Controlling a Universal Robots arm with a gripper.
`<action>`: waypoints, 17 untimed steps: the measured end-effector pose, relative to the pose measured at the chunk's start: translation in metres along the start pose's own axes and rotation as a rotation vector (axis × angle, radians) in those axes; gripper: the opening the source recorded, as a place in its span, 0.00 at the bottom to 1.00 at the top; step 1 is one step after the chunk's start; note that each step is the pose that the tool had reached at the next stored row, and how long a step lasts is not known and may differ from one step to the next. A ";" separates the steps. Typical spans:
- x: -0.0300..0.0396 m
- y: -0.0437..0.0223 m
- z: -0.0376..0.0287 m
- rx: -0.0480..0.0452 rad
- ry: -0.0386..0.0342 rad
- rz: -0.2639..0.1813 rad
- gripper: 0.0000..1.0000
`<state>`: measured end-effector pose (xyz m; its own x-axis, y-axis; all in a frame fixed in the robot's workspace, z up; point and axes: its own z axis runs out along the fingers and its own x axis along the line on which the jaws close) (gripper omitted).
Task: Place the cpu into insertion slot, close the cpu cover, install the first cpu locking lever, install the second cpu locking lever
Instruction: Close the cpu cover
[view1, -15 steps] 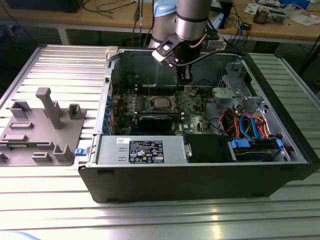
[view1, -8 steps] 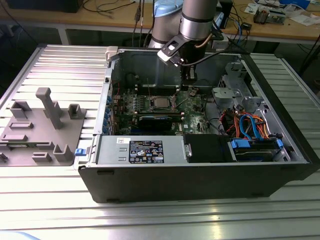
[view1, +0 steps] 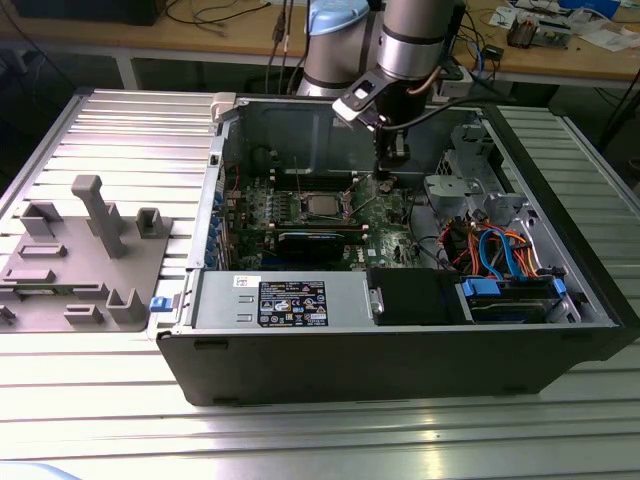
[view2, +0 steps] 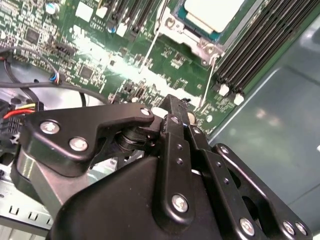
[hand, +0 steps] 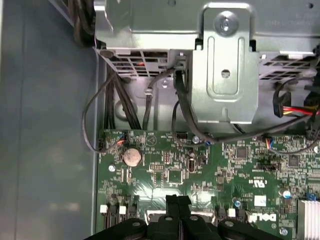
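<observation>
Hand (view2: 175, 107), seemingly closed, hangs near cpu (view2: 212, 12) in second wrist view.

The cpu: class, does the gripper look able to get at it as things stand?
Probably yes: the gripper hangs inside the open case beside the cpu, with nothing visibly between them.

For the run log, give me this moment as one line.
gripper: low over motherboard, beside insertion slot | jaws: shut | cpu: in slot
</observation>
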<state>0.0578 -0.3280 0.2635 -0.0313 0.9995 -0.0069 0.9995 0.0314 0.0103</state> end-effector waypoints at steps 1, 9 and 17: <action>0.0003 0.0020 0.0001 0.0010 -0.0007 0.000 0.11; 0.0002 0.0094 0.0055 0.0091 -0.0013 0.000 0.11; -0.0068 0.0093 0.0115 0.0106 -0.0013 0.000 0.11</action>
<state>0.0675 -0.3345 0.2522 -0.0312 0.9995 -0.0082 0.9995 0.0312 -0.0003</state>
